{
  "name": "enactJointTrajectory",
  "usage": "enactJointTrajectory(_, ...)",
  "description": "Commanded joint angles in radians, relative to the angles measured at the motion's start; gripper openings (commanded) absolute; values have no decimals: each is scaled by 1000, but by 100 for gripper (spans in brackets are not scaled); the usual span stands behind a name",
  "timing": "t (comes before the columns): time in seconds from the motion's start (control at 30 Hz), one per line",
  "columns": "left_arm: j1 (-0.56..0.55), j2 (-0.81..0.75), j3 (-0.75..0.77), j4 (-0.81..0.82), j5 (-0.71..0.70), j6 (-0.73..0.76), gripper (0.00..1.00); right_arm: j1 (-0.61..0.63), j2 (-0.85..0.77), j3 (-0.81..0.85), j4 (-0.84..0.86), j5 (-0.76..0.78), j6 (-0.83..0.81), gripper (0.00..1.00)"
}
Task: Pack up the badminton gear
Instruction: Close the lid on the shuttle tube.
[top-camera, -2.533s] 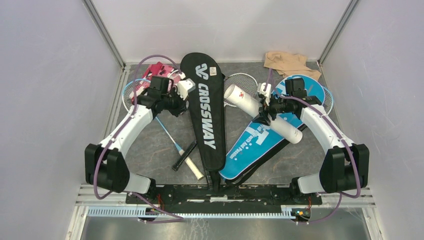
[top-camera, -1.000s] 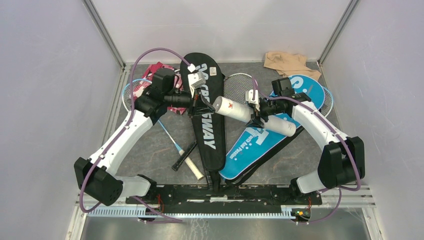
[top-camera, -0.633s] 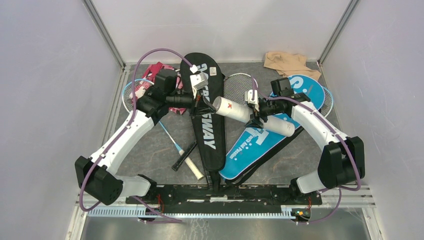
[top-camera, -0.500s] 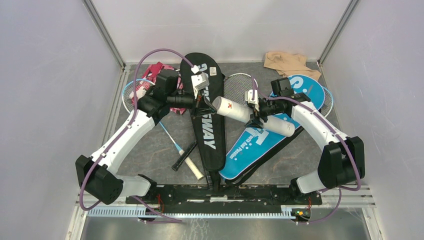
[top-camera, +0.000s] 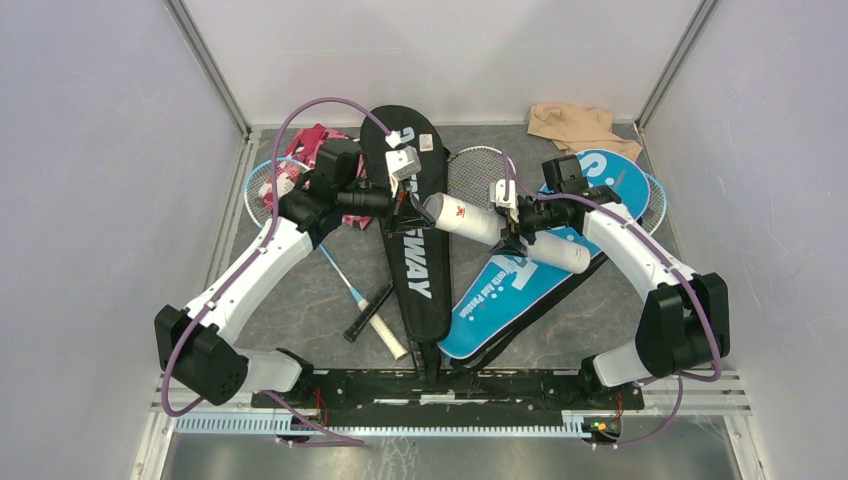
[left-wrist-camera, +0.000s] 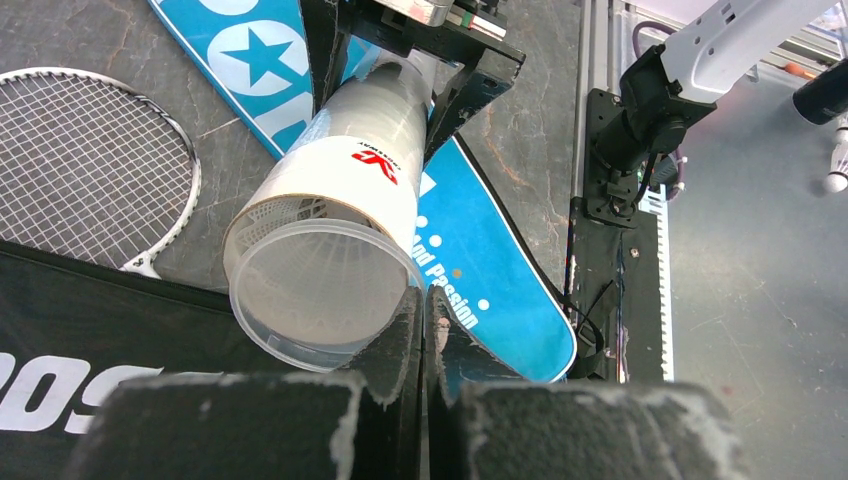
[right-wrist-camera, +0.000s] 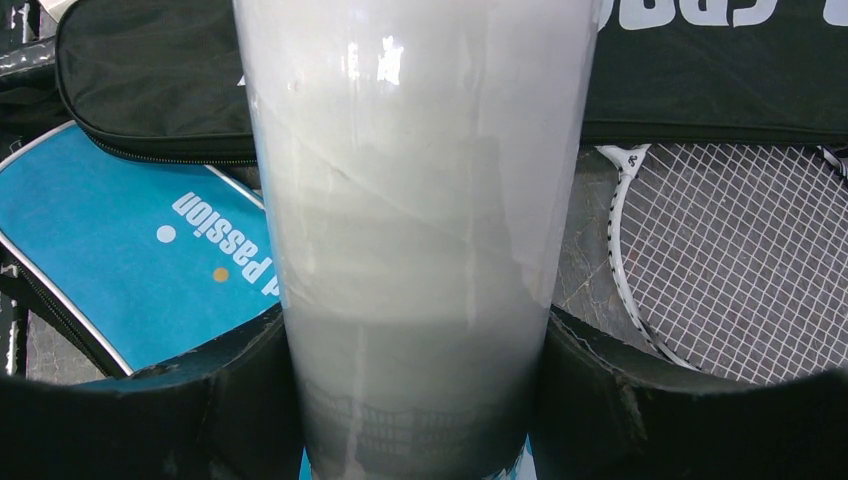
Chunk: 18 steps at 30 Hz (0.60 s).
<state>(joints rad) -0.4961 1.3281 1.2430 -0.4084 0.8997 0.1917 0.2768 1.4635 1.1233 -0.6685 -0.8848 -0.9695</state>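
Pink cloth (top-camera: 312, 138) back-left; beige cloth (top-camera: 580, 125) back-right.

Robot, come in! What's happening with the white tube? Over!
Right gripper clamped around white tube, tube in the air. Left gripper shut, tips at its clear end cap. Blue cover below; nothing seen blocking.
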Motion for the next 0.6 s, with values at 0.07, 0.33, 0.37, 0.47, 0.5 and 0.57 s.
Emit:
enactJointTrajectory(0.07,-6,1,14,32,32,44,2,8,-34,7,7,-30,-32,7)
enactJointTrajectory(0.33,-3,16,42,2,78,49,2,8,-27,14,-36,-14,-82,7)
enactJointTrajectory(0.37,-3,15,43,1,80,48,2,8,-27,14,-36,-14,-82,7)
enactJointTrajectory(0.47,-1,16,43,2,78,46,2,7,-31,13,-43,-28,-85,7)
enactJointTrajectory(0.5,0,15,42,5,78,42,2,8,-32,13,-46,-31,-86,6)
enactJointTrajectory(0.57,1,14,39,16,82,32,2,8,-32,13,-50,-33,-91,6)
